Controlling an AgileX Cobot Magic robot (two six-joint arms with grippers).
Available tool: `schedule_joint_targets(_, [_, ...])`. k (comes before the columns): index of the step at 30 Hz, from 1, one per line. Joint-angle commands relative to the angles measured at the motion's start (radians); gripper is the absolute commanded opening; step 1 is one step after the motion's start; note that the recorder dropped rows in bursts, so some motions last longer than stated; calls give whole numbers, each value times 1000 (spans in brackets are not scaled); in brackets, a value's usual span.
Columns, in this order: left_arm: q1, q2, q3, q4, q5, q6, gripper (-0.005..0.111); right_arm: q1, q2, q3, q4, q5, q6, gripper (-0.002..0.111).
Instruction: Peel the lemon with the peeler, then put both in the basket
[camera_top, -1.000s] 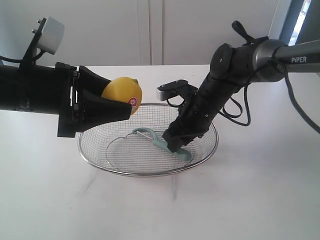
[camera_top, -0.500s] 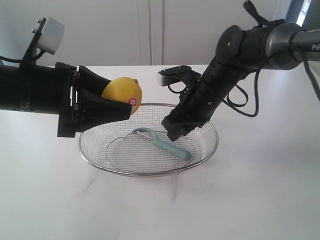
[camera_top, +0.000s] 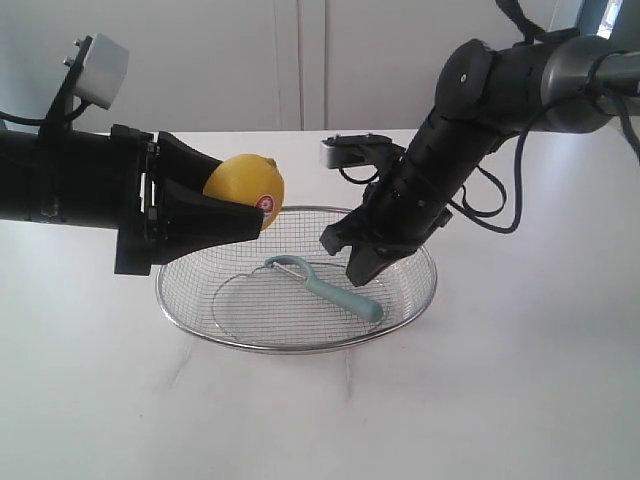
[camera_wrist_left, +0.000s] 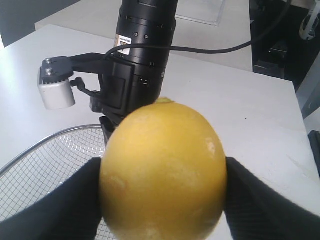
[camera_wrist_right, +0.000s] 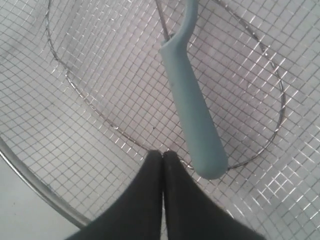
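Yellow lemon (camera_top: 242, 180) is clamped in the left gripper (camera_top: 252, 205), held in the air over the left far rim of the basket (camera_top: 200, 335). Red-and-white sticker (camera_top: 267, 203) faces the camera, just above the near fingertip. In the left wrist view the lemon (camera_wrist_left: 162, 170) fills the gap, with a black finger (camera_wrist_left: 65, 210) pressed against each side. Jaws stand wide, set by the fruit.

Right gripper (camera_top: 358, 272) has its jaws together with nothing between them. It points down into the right half of the basket, just above the mesh. In the right wrist view the two tips (camera_wrist_right: 163, 156) meet flush, and the butt end of the peeler (camera_wrist_right: 195, 115) handle lies just beside them. Can't tell whether it touches.

Peeler (camera_top: 340, 293) is lying flat on the basket floor, right of centre. Handle runs toward the near right, loop head toward the left far side. Nothing is gripping it.

Basket sits on the white table (camera_top: 520, 380), mid-scene between the two arms. Only the peeler is inside. The lemon skin in the left wrist view looks mostly intact and smooth, but I can't tell about the hidden side.
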Motion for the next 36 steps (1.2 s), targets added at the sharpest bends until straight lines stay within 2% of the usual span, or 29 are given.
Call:
schedule_joint_targets(1, [-5, -4, 5, -31, 28, 7, 0, -5, -25, 0, 1, 2, 55, 0])
schedule_joint_targets(8, [-5, -4, 5, -31, 28, 7, 0, -5, -75, 0, -22, -30, 110, 0])
schedule_joint_targets(14, [-5, -4, 5, -31, 28, 7, 0, -13, -107, 0, -194, -9, 260, 0])
schedule_joint_targets(36, [-5, -4, 5, -31, 32, 7, 0, -353, -175, 0, -216, 146, 298, 0])
